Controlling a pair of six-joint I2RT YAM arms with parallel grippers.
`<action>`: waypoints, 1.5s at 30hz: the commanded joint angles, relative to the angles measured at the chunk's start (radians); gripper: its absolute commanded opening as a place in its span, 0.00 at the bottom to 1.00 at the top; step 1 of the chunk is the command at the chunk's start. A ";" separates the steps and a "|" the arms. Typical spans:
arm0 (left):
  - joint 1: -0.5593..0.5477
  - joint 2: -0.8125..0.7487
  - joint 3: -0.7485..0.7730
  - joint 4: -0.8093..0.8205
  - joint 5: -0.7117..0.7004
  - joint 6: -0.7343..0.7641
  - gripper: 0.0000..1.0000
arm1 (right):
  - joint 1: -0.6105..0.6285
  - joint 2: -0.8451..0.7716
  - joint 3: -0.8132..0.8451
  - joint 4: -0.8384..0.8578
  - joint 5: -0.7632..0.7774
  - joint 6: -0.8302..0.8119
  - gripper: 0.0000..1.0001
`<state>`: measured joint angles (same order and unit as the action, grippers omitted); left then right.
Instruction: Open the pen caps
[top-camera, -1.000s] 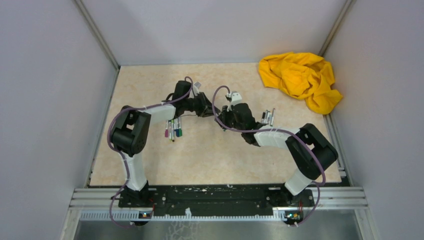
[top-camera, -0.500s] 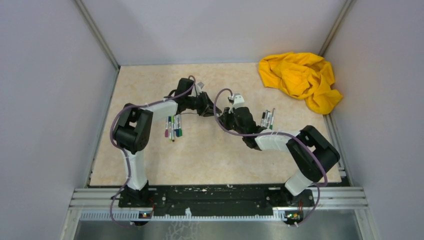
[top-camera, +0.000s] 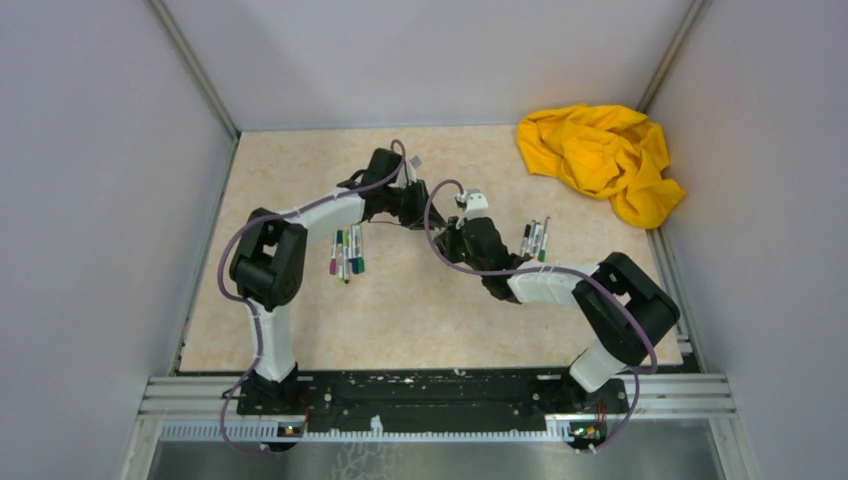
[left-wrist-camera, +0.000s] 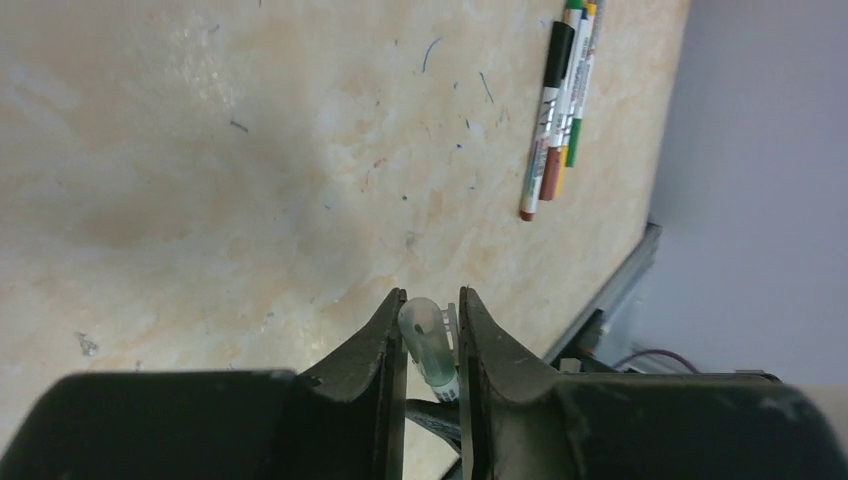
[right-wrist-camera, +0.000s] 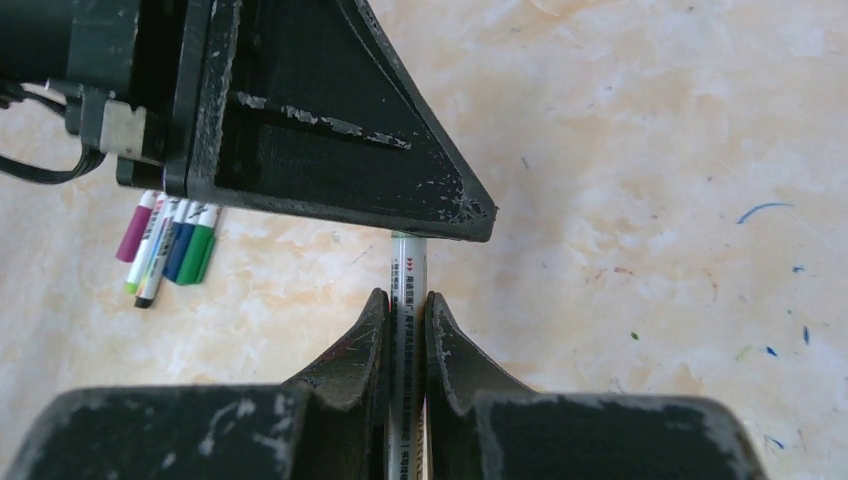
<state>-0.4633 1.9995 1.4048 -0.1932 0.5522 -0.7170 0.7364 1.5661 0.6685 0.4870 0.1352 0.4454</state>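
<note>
My left gripper (left-wrist-camera: 432, 300) is shut on a translucent green pen cap (left-wrist-camera: 428, 340). A bit of white barrel shows just below the cap. My right gripper (right-wrist-camera: 407, 300) is shut on the same pen's grey-white barrel (right-wrist-camera: 408, 275), whose far end is hidden under the left gripper's finger (right-wrist-camera: 330, 130). In the top view the two grippers meet at mid-table, left (top-camera: 425, 212) and right (top-camera: 452, 235). Whether the cap has come off the barrel I cannot tell.
Several capped pens (top-camera: 346, 255) lie left of the grippers, also in the right wrist view (right-wrist-camera: 170, 245). Another bunch of pens (top-camera: 535, 238) lies by the right arm, also in the left wrist view (left-wrist-camera: 558, 110). A yellow cloth (top-camera: 600, 160) lies at the back right.
The left arm's wrist has moved slightly toward the far side of the table, but the grippers have hardly shifted. Both stay shut on the pen.
</note>
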 joint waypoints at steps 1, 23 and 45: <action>0.151 0.004 0.117 0.377 -0.910 0.348 0.00 | 0.092 -0.093 -0.109 -0.439 -0.162 -0.012 0.00; 0.245 -0.067 0.099 0.335 -0.697 0.175 0.00 | 0.088 -0.220 -0.137 -0.399 -0.165 0.003 0.00; 0.116 -0.008 0.073 0.055 -0.612 0.217 0.00 | -0.130 0.054 0.140 -0.291 0.083 -0.107 0.00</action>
<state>-0.3210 1.9549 1.4372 -0.0425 -0.1127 -0.5373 0.6273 1.5497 0.7433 0.1070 0.1421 0.3599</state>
